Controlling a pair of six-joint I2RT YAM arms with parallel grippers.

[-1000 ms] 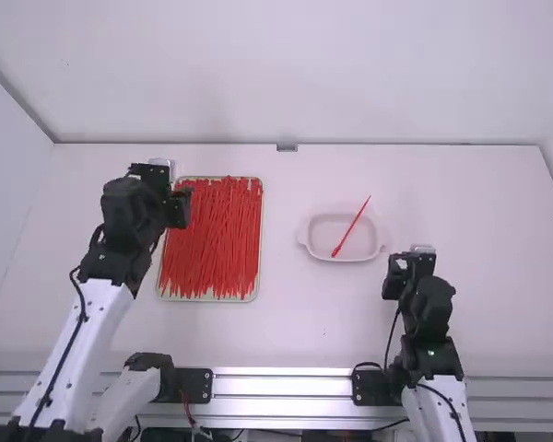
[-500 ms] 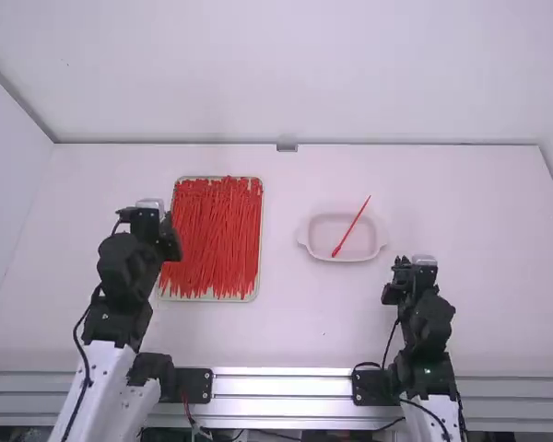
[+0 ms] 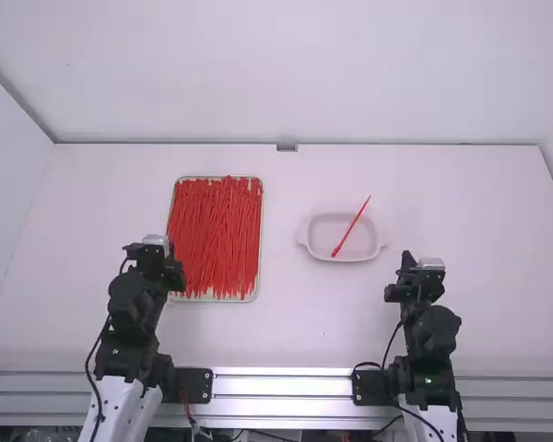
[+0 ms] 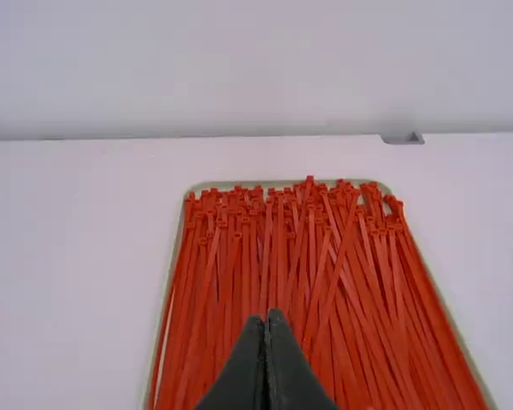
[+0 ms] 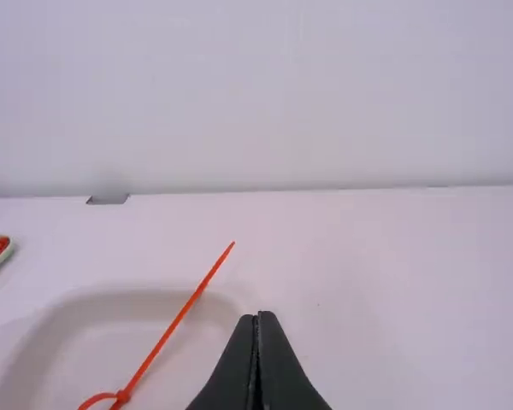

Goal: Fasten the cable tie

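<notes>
**Both arms drawn back toward the near table edge; jaws shut and empty**

Movement: since a second ago the left arm has pulled back from the far left side of the tray to its near left corner, folding low over its base. The right arm has settled back slightly, near its base.

1. Left gripper [image 4: 265, 329]. Fingers pressed together, tip to tip, nothing between them. Pointed along the tray's length.
2. Right gripper [image 5: 256, 320]. Fingers closed flat against each other, holding nothing. Placed just on the near side of the dish, apart from it.
3. Cable tie [image 3: 348, 230], red, single. Lies slantwise in the dish, untouched by either gripper. The right wrist view shows a small closed loop [image 5: 103, 400] at its near end. The straight tail runs out over the dish's far right rim.
4. Dish [image 3: 301, 241], white, shallow, with a small handle at each side. Right of the table's middle, beside the tray and apart from it.
5. Tray [image 3: 212, 300], pale, rectangular, left of the middle.
6. Loose ties [image 3: 217, 235], red, a dense pile, laid lengthwise and covering the tray's floor.
7. Table [image 3: 461, 203], white.
8. Bracket [image 3: 287, 146], small, grey, at the middle of the table's far edge.
</notes>
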